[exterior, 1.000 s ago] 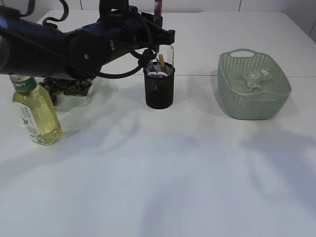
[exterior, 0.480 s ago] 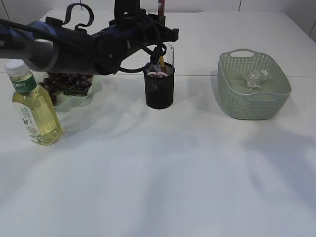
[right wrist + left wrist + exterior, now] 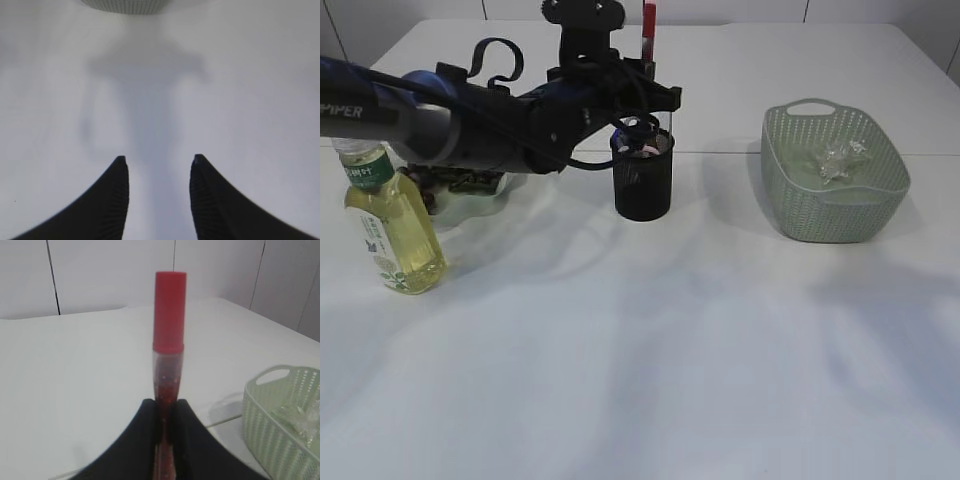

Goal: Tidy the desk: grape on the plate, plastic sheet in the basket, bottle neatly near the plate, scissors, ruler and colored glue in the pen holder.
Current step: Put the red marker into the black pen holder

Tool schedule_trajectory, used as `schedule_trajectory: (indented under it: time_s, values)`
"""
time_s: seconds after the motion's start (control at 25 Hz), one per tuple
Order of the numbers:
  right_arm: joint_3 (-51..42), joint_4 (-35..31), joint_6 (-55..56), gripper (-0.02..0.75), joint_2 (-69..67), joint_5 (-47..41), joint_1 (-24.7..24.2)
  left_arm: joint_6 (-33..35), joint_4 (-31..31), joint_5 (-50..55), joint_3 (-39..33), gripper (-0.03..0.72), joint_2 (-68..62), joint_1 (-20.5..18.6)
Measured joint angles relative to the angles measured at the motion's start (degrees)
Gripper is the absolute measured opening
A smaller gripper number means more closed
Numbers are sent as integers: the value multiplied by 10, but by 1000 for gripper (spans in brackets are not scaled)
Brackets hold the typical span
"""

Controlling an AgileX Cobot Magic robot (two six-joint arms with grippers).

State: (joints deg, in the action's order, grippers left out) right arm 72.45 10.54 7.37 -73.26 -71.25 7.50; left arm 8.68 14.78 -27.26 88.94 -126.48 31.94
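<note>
Left gripper (image 3: 166, 412) clamped on the colored glue (image 3: 168, 340) — a red-capped tube held upright above the black pen holder (image 3: 643, 182). Right gripper (image 3: 157, 165) parted, holding nothing, over bare table (image 3: 240, 100). Plastic sheet (image 3: 840, 157) lies in the green basket (image 3: 820, 215); bottle (image 3: 392, 225) stands just beside the plate (image 3: 480, 205) of grapes (image 3: 430, 195) — partly hidden by the arm.

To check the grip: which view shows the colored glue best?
The left wrist view: the colored glue stands upright, pinched in the left claw. The exterior view shows only its red cap and part of the tube; the right wrist view shows none.
</note>
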Motion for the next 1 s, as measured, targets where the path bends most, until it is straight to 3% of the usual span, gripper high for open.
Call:
schedule_trajectory:
  time_s: [0.4,1.0]
  values:
    - [0,0,0,331,-5,0,0,-7,0,3,40,62,-29,0]
    - [0,0,0,331,-5,0,0,-7,-3,9,41,62,-31,0]
